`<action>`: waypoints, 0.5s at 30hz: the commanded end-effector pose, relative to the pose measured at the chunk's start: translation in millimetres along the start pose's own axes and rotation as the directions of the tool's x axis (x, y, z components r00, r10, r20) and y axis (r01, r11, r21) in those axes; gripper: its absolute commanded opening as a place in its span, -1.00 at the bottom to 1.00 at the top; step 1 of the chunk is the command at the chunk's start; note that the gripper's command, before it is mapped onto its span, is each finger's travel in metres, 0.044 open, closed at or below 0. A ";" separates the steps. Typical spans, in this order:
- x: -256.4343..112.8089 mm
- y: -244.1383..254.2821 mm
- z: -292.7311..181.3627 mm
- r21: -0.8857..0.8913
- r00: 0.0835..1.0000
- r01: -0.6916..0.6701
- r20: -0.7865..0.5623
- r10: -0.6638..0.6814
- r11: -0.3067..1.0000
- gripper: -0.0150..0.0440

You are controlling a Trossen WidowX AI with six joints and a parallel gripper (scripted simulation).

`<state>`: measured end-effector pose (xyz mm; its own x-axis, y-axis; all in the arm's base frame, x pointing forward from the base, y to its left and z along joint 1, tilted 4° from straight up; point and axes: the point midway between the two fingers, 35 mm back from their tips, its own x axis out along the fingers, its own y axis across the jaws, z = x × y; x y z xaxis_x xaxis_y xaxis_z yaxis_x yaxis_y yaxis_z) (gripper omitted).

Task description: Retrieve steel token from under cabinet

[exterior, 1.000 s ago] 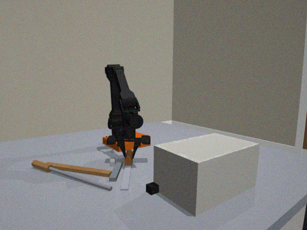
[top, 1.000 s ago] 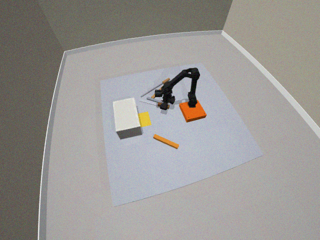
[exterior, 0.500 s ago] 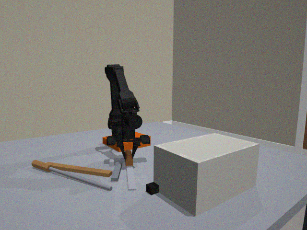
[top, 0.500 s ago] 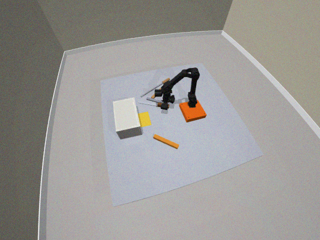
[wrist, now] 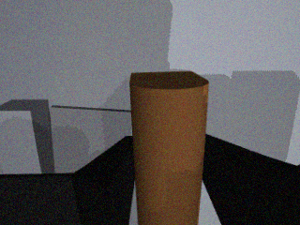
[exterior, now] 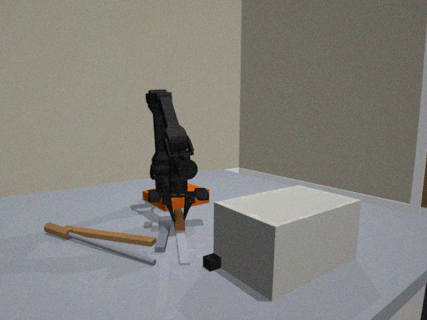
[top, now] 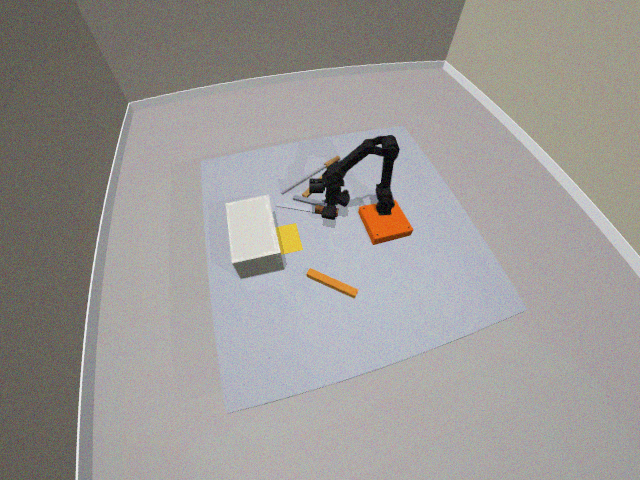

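Note:
The white cabinet (top: 252,227) (exterior: 310,237) stands on the table, with the yellow marked area (top: 291,238) in front of it. No token is visible in any view, and the vent slots are not seen. My gripper (top: 326,211) (exterior: 179,217) is shut on the brown handle (exterior: 179,222) (wrist: 170,155) of a tool with a thin flat blade (exterior: 183,249) (top: 294,208). The blade points away from the arm, towards the cabinet's side of the table, beyond one end of the marked area. Whether the blade touches the table cannot be told.
A grey bar (exterior: 161,239) (top: 306,199) lies close beside the held tool. A grey rod (exterior: 110,249) (top: 302,179) with a wooden handle and a wooden stick (exterior: 113,235) lie beyond it. A black cube (exterior: 211,262) is near the cabinet. An orange bar (top: 331,283) lies on the opposite side.

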<state>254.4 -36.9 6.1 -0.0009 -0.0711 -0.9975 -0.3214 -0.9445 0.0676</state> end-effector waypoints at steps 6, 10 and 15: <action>-1.1 0.5 -1.5 0.081 1.000 -0.001 -0.003 0.001 0.997 -0.49; -1.1 0.6 -1.5 0.113 1.000 -0.001 -0.003 0.001 0.994 -0.49; -1.1 0.7 -1.5 0.153 1.000 -0.001 -0.003 0.001 0.988 -0.49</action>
<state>254.4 -37.3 6.1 -0.0009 -0.0711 -0.9975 -0.4305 -0.9003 0.0646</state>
